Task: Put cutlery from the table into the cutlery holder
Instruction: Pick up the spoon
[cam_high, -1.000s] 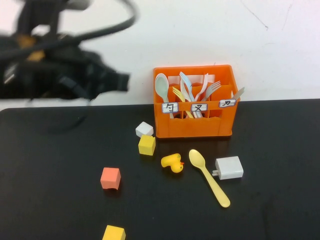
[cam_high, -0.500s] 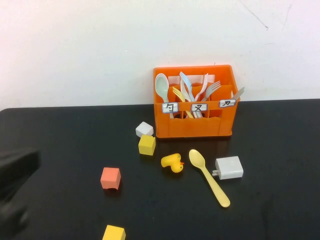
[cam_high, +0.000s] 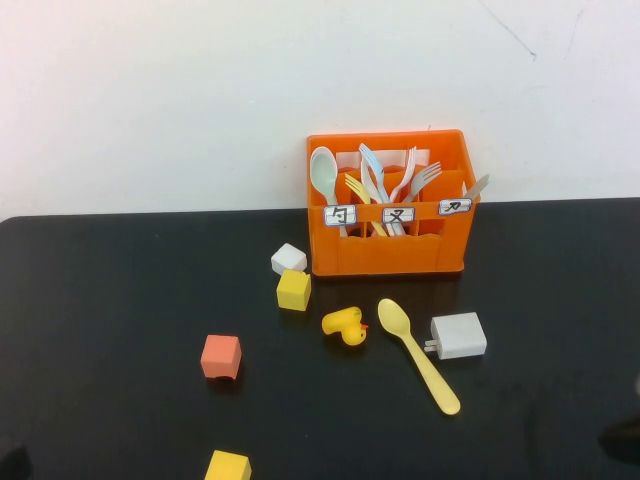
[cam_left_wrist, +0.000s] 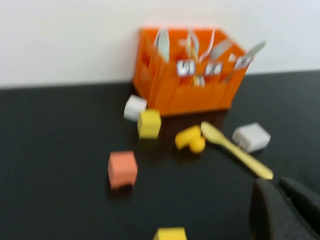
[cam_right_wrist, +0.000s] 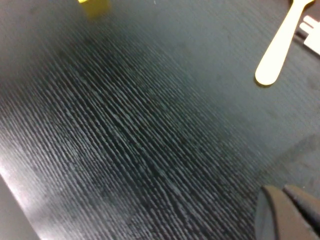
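The yellow spoon (cam_high: 418, 355) lies close beside the charger block (cam_high: 459, 336) — a grab could knock it. The right gripper (cam_right_wrist: 289, 212) hovers near the handle and the left gripper (cam_left_wrist: 282, 210) hangs back at the near edge — both look pinched shut, empty.

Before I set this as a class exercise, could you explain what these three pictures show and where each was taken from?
This is a two-armed robot at a glossy black table. One picture looks down from a raised camera; the other two come from cameras on each wrist. The left end effector and right end effector show only as dark tips at the edge of their own views, holding nothing. On the table stands an orange plastic crate already holding cutlery. In front lie a yellow plastic spoon, a yellow toy duck, a white charger block and coloured cubes. The spoon is not yet put away.
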